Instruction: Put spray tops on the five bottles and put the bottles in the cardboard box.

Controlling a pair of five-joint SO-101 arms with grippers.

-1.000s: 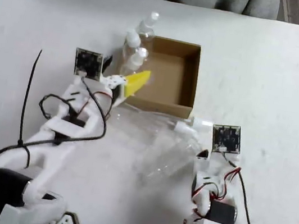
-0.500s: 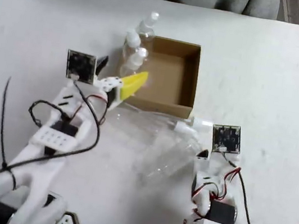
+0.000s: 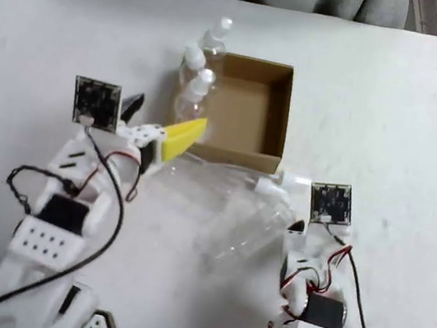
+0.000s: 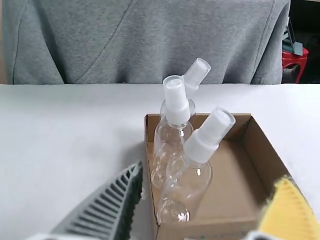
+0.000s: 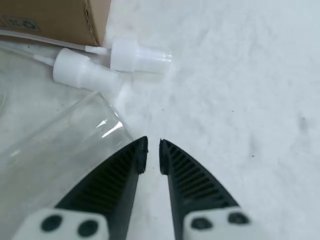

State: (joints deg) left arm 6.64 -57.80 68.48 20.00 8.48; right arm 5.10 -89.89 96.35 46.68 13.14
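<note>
Three capped bottles [image 3: 189, 97], high view: inside the cardboard box [image 3: 280, 115], in a row along its left wall, with spray heads up.
Two bare bottles [image 3: 246, 227], high view: on their sides on the table [image 3: 427, 106], just in front of the box. One long axis runs roughly along the box front; the other is slanted, nearer the right arm.
Spray tops [image 3: 293, 178], high view: two, side by side at the box's near right corner. Heads are toward the right, thin dip tubes trailing left along the box front.
Left gripper [image 3: 172, 113], high view: spread wide and empty, beside the box's near left corner.
Capped bottles, left wrist view: long axes near vertical, each tilted a different way and resting against its neighbours. They sit between the gripper's spread fingers but farther off, not touched.
Right gripper [image 5: 151, 155], right wrist view: fingers drawn almost together with nothing between them, tips just beside the clear end of a lying bottle.
Spray tops, right wrist view: close ahead. It is unclear whether the nearer one is seated on a neck.
Handling, judged: the bottles are empty, so light, thin-walled and slick. They are likely to roll or dent, and are best held across the body near the shoulder.
Tops, judged: small and rigid, with a bendy tube. They are best held by the collar.
</note>
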